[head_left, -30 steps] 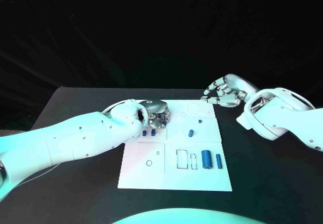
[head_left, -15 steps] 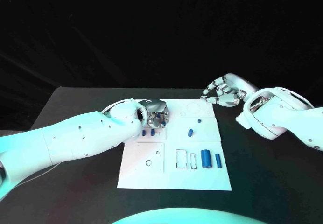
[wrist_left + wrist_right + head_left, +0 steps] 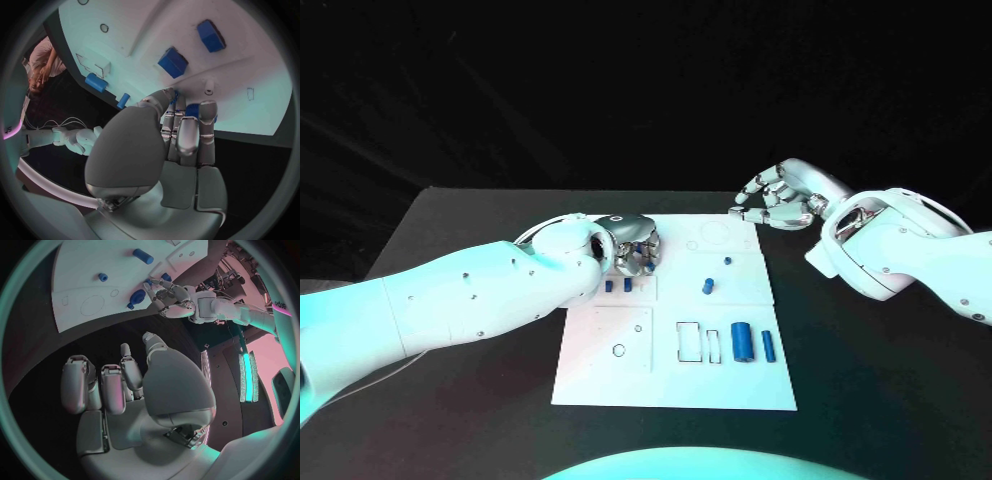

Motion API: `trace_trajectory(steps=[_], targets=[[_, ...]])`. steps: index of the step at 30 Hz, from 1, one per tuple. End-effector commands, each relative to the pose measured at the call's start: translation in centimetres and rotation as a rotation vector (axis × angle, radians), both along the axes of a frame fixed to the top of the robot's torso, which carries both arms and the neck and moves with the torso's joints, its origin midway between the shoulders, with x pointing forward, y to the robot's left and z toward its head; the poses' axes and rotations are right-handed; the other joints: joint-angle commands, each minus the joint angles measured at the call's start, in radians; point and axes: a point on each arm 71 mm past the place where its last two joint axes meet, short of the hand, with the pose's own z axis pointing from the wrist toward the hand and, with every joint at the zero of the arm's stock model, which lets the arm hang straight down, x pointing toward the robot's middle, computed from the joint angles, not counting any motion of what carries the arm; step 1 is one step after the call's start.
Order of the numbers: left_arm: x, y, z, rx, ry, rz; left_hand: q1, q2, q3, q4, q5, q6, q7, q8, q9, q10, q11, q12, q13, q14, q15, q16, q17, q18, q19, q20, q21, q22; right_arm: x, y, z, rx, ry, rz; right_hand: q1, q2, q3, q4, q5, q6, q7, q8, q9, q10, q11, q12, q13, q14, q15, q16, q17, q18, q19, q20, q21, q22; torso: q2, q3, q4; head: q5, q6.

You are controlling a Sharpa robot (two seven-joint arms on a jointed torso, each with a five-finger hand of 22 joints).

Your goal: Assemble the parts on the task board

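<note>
The white task board (image 3: 610,375) lies in the middle of the black table. My left hand (image 3: 635,248) hovers over its far left part, fingers drawn together. In the left wrist view the fingertips (image 3: 207,111) pinch a small blue part (image 3: 192,111) just above the board (image 3: 250,50). Two small blue parts (image 3: 617,285) stand right beside that hand. My right hand (image 3: 776,200) hangs off the board's far right corner, fingers loosely bent and apart, holding nothing.
A blue part (image 3: 710,286) and a small blue peg (image 3: 727,261) sit mid-board. A thick blue cylinder (image 3: 741,341) and a slim one (image 3: 767,343) lie at the near right, beside outlined slots (image 3: 691,340). Bare black table (image 3: 877,380) surrounds the board.
The left hand's fingers have shifted slightly over the board's far left. The right hand has stayed where it was.
</note>
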Motion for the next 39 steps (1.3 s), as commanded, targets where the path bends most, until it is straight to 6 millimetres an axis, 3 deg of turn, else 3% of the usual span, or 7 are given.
trace_trajectory(steps=[1,10,22,39], targets=[[-0.3,0.2,0.5,-0.042,0.004,0.003,-0.010,-0.001,0.006,0.000,-0.004,0.008,-0.002,-0.005,-0.002,0.009,0.002,-0.005,0.000,0.007,-0.003,0.005,0.000,-0.010,0.005,-0.003,0.006,0.002,0.0,0.1,0.0,-0.002,-0.004,0.008,0.006,0.005,0.002,0.005,0.005,-0.005,-0.002,0.006,0.001,-0.002,-0.001,-0.001,0.001,0.060,-0.008,-0.004,0.073,0.019,-0.007,0.001,-0.005,0.083,-0.001,0.0008,0.0013,0.000,0.004],[-0.6,2.2,1.8,-0.080,0.009,0.041,-0.017,-0.004,0.006,-0.001,-0.005,0.012,-0.003,-0.008,-0.002,0.014,0.001,-0.012,-0.001,0.008,-0.003,0.007,0.001,-0.011,0.006,-0.003,0.008,0.004,0.1,-0.1,0.0,-0.004,-0.005,0.003,0.006,0.005,0.002,0.005,0.005,-0.005,-0.002,0.006,0.001,-0.002,-0.001,-0.001,0.001,0.060,-0.008,-0.004,0.073,0.019,-0.007,0.001,-0.005,0.083,-0.001,0.0005,0.0024,0.001,0.006],[-0.4,5.1,1.8,-0.067,0.034,0.102,-0.022,-0.006,0.006,-0.002,-0.005,0.015,-0.003,-0.011,-0.003,0.019,0.001,-0.018,-0.002,0.008,-0.004,0.008,0.000,-0.010,0.006,-0.002,0.008,0.004,0.1,-0.2,0.0,-0.005,-0.004,0.001,0.006,0.005,0.002,0.005,0.006,-0.004,-0.002,0.006,0.001,-0.002,-0.001,-0.002,0.000,0.060,-0.008,-0.005,0.072,0.019,-0.008,0.001,-0.006,0.082,0.000,-0.0003,0.0016,0.000,0.008],[-0.2,5.7,1.4,-0.059,0.060,0.120,-0.024,-0.006,0.007,-0.002,-0.005,0.017,-0.003,-0.012,-0.003,0.020,0.001,-0.020,-0.002,0.008,-0.004,0.007,-0.002,-0.011,0.006,-0.002,0.009,0.005,0.1,-0.3,-0.1,-0.006,-0.003,-0.001,0.006,0.005,0.002,0.005,0.006,-0.004,-0.002,0.006,0.001,-0.002,-0.001,-0.002,0.000,0.060,-0.008,-0.005,0.072,0.019,-0.008,0.001,-0.006,0.082,0.001,0.0009,-0.0007,0.005,0.005]])
